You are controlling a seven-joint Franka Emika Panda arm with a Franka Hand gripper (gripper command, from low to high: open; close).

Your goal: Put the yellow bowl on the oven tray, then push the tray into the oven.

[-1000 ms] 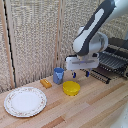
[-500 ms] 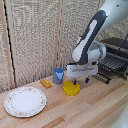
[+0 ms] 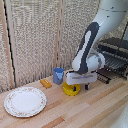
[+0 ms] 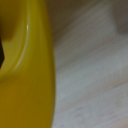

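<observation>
The yellow dish sits on the wooden table, partly covered by my grabber, whose white block hangs directly over it with the dark fingers reaching down around the dish's rim. The wrist view is filled by the yellow dish very close up, with wood beside it; the fingers do not show clearly there. The fingers are open, not closed on the dish. The baking sheet, a dark ridged tray, sticks out at the exterior view's right. Behind and above it stands the dark oven.
A blue cup stands just behind the dish toward the exterior view's left. A small orange block lies beside it. A large white patterned plate rests at the front left. A woven screen backs the table.
The grabber has moved down to the yellow dish.
</observation>
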